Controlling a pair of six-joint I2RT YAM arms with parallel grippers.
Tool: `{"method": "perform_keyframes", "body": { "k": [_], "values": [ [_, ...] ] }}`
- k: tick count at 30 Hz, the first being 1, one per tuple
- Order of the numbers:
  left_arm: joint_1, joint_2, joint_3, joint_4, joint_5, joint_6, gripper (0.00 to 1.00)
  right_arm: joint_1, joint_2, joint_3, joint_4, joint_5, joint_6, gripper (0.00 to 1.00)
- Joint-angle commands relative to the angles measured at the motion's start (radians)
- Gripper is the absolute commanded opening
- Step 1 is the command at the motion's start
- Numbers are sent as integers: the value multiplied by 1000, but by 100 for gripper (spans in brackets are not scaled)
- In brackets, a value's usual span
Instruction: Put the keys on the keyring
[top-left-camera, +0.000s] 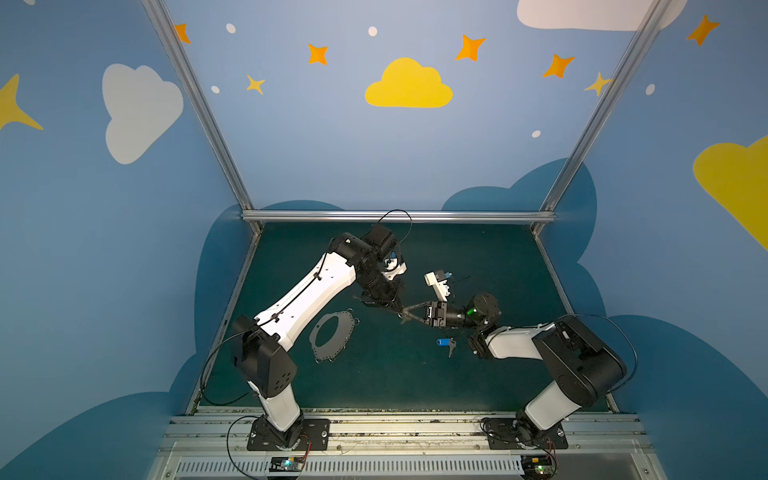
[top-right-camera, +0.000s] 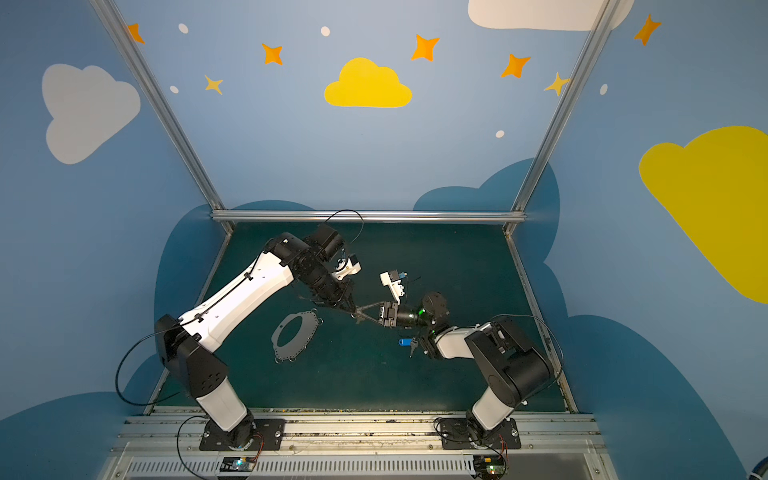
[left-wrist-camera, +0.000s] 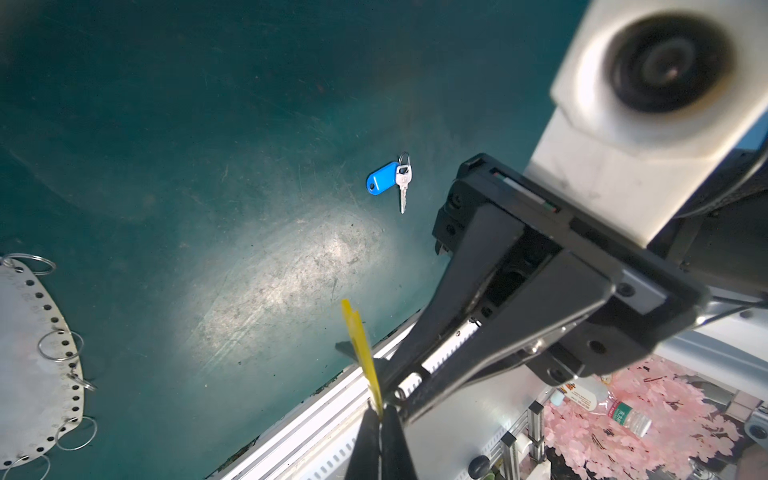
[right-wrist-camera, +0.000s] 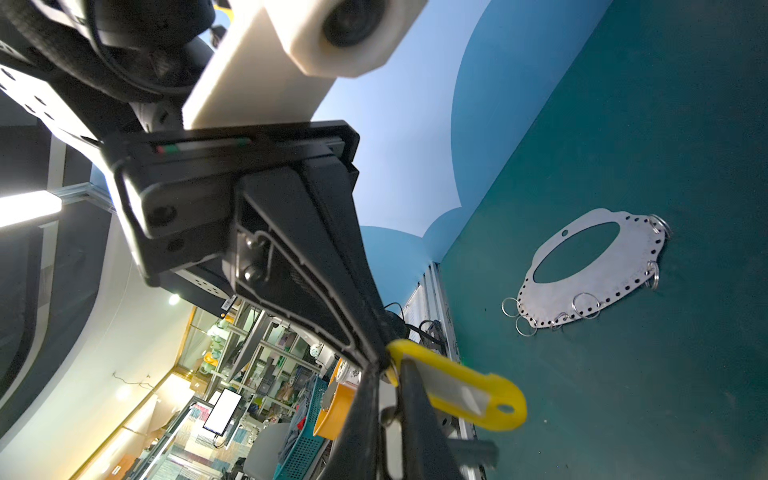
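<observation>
Yellow-tag key (right-wrist-camera: 457, 399) — tag pinched in left gripper (left-wrist-camera: 379, 415), metal end nipped in right gripper (left-wrist-camera: 400, 392) (blue-tag key (left-wrist-camera: 388, 180) loose on mat (left-wrist-camera: 166, 124)).

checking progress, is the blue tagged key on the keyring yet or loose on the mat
Loose: the blue-tagged key lies flat on the mat, apart from the keyring, threaded on none of its rings.

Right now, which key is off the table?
The yellow-tagged key, held aloft by the left gripper; the blue-tagged key lies flat on the table.
</observation>
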Motion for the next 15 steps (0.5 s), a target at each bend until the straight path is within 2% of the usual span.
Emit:
{"method": "perform_keyframes", "body": {
  "k": [1, 4, 7, 11, 12, 15],
  "values": [
    [8, -31, 3, 42, -4, -8, 4, 18, 0, 19, 23, -43, -1, 7],
    [10, -38, 2, 53, -5, -16, 4, 18, 2, 22, 23, -41, -1, 1],
    [15, -49, -2, 71, 5, -27, 5, 18, 10, 27, 23, -33, 1, 0],
    [36, -82, -35, 108, 4, -61, 30, 16, 8, 27, 23, -9, 0, 0],
    [43, -94, -50, 120, 3, -71, 33, 14, 6, 27, 23, -5, 1, 0],
    [71, -148, -117, 174, 11, -107, 35, 7, -2, 27, 23, 5, 0, 0]
  ]
}}
